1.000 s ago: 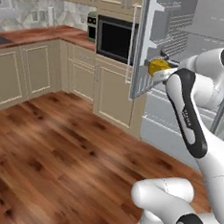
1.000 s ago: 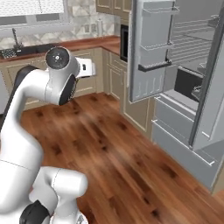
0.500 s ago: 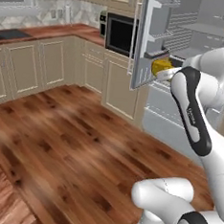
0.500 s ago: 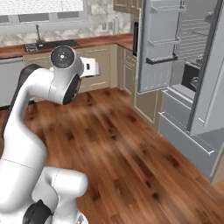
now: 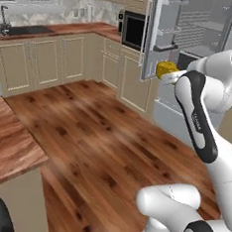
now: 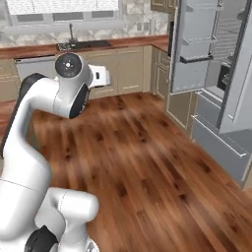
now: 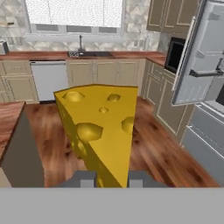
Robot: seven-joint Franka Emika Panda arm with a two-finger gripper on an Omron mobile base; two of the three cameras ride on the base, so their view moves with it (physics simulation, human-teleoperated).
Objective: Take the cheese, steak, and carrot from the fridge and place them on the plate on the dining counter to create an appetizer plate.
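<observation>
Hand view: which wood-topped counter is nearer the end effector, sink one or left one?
The dining counter at the left edge; the sink counter sits against the far wall under the window.

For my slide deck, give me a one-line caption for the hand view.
Gripper carrying the cheese across the kitchen, open fridge at right.

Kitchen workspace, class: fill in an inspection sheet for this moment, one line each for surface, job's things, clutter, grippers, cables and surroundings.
Surface: dining counter, reddish-brown wood, at the left edge of the left base view.
Job's things: cheese held in the air; fridge with its door open.
Clutter: nothing seen.
Grippers: gripper shut on the cheese.
Cables: nothing seen.
Surroundings: wood floor, beige cabinets, sink under a window, black oven beside the fridge.
</observation>
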